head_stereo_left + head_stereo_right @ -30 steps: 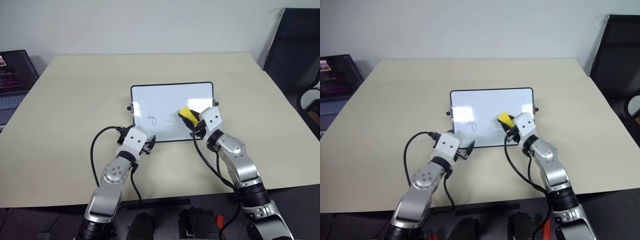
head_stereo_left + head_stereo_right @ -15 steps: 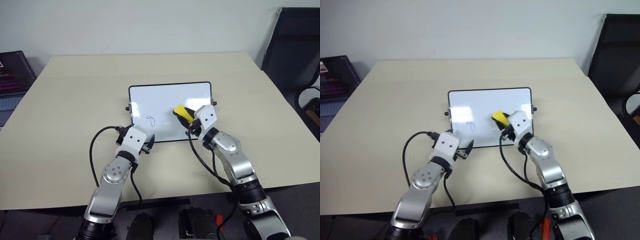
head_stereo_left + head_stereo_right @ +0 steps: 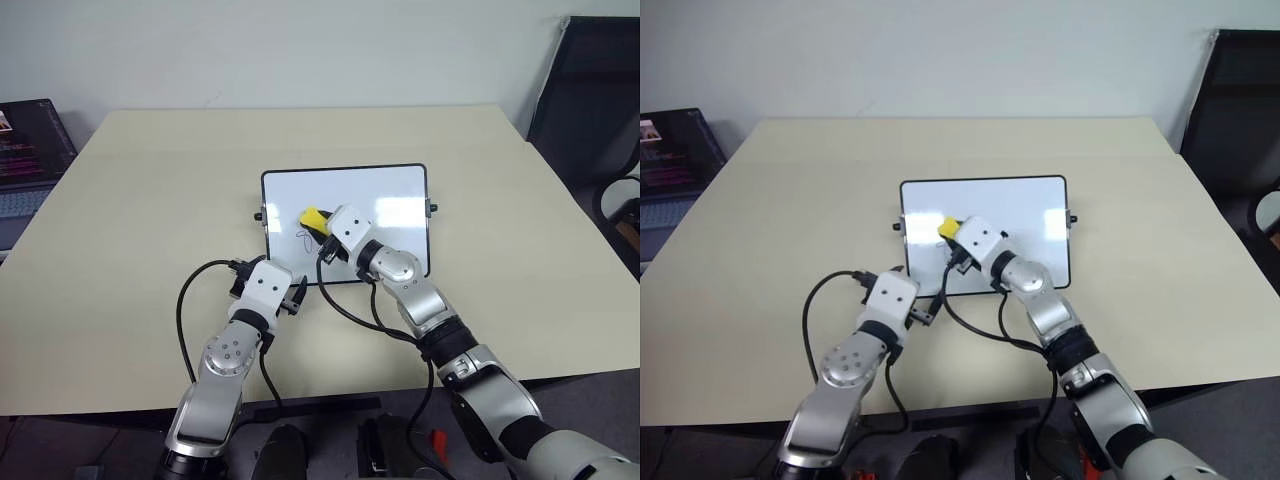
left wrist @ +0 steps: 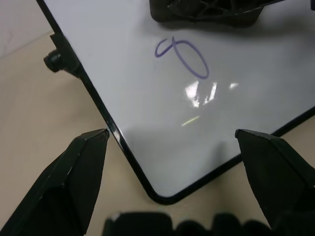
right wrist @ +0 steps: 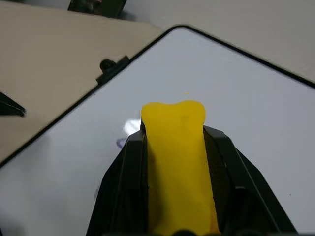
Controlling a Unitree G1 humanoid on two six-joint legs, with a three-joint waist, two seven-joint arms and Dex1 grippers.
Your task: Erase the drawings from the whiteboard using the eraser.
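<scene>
The pale bench (image 3: pixel 150 200) carries the whiteboard (image 3: pixel 390 190) flat near its middle, long side toward the robot, a laptop (image 3: pixel 30 150) lying off at the far left edge; the board looks light, stiff and glossy, so it will likely skate on the bench under a sideways rub unless pinned at its frame or near corner. The right gripper (image 3: pixel 322 226) reaches across the board's left half with its fingers (image 5: pixel 129 162) closed on the eraser (image 3: pixel 313 217), the yellow block standing out past the tips and poised just by the one scribble in sight, a purplish loop (image 4: pixel 183 55); whether the block already touches the surface I cannot tell. The eraser appears slightly soft, pinched in at its sides, so a grip at mid-length with the free end left for wiping suits it. The left gripper (image 4: pixel 172 142) hovers at the board's near-left corner, fingers (image 4: pixel 78 167) spread wide either side of it, holding nothing; closing there would steady the board.
</scene>
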